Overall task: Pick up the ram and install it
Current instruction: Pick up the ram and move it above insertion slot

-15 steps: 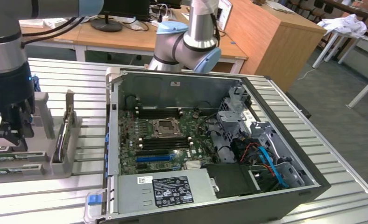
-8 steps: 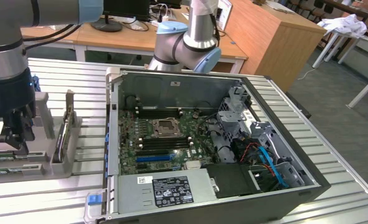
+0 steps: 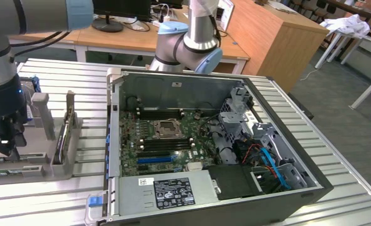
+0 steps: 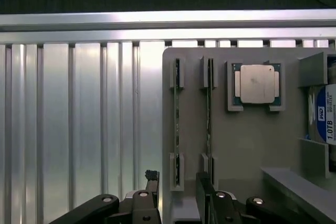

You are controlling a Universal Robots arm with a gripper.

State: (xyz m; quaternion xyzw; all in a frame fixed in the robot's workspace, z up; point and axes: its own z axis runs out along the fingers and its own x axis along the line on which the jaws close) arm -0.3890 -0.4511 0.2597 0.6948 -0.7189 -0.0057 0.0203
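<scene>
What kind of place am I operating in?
Probably a lab or workshop office: an open computer case on a ribbed aluminium table, with wooden desks and a monitor behind.

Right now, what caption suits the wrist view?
Open gripper over the ram standing in a gray holder, beside a processor.

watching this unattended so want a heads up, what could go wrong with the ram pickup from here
1. The open gripper lines up over one ram standing on edge in the holder. A second stick stands close beside it, so the finger on that side could knock it.
2. The ram is thin, so an off-centre grip might tilt it or jam it in the holder's slots.
</scene>
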